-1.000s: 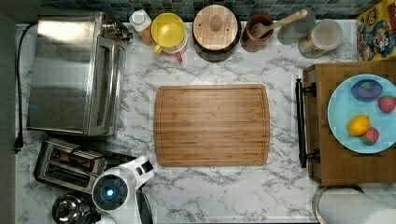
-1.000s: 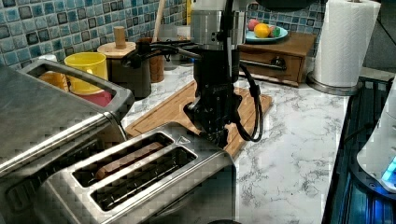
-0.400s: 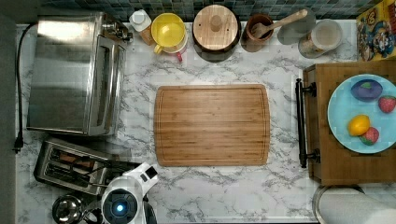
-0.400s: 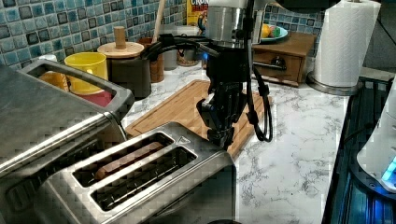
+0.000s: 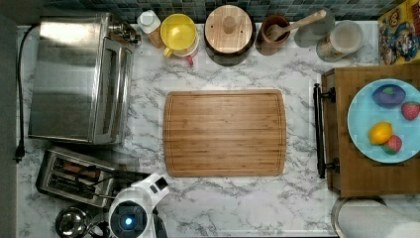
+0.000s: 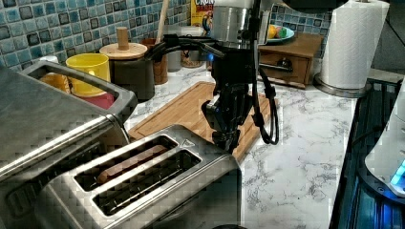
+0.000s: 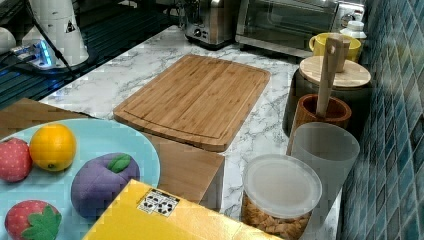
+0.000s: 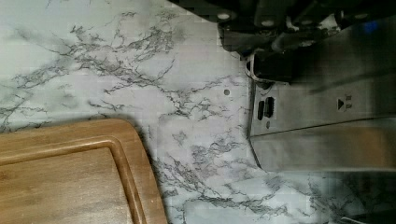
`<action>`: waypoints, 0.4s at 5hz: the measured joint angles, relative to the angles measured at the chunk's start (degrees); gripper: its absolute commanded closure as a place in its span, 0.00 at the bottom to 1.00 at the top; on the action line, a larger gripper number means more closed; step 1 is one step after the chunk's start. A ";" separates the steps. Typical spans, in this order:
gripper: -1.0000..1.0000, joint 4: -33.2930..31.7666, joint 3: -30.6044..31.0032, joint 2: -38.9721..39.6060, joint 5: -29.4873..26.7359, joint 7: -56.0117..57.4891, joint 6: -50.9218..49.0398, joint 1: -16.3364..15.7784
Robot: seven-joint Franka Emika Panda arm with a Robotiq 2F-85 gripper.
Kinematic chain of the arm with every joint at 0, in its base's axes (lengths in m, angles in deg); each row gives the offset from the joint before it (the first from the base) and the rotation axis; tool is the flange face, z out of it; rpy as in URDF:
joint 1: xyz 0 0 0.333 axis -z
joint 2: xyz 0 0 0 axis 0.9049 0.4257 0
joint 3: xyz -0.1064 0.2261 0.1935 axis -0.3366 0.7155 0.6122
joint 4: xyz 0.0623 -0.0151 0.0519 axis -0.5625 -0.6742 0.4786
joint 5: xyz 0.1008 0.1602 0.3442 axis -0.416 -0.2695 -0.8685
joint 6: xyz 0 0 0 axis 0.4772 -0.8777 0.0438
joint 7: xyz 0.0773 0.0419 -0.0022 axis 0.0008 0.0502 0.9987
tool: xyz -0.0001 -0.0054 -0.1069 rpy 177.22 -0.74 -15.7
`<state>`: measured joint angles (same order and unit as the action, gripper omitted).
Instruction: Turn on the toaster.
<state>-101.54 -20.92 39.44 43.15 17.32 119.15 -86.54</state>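
The robot's black hand [image 6: 225, 138] hangs point-down at the end face of the small brushed-steel pop-up toaster [image 6: 143, 183], its tip just at that top corner in the left view, and whether the fingers are parted or closed I cannot tell. It grips nothing that I can see. In the wrist view the steel end of the toaster [image 8: 322, 112] sits right under the hand's dark body, with a black lever in its slot [image 8: 273, 65] close to the fingers, though contact is hard to judge. In the top view the toaster [image 5: 77, 176] lies at the near left corner of the white marble worktop [image 5: 237, 203], the arm's white wrist [image 5: 136, 208] just to its right.

Two slots on top, something brown sitting in the far one in the left view. So the step in hand, as I read it, is pressing that lever down. To do it well, get the fingertip squarely over the lever rather than the steel edge beside it, then push straight down along the slot until it latches; a slanted push could slip off or shove the light toaster along the worktop.

Further out, the large boxy steel toaster oven [image 5: 79, 79] stands just beyond the toaster, and the bamboo cutting board [image 5: 225, 133] lies mid-worktop, well clear of the hand
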 measured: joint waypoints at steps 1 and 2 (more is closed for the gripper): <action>1.00 0.00 -0.22 0.08 0.00 0.00 -0.06 -0.13; 1.00 0.00 -0.24 0.04 0.00 0.00 -0.06 -0.10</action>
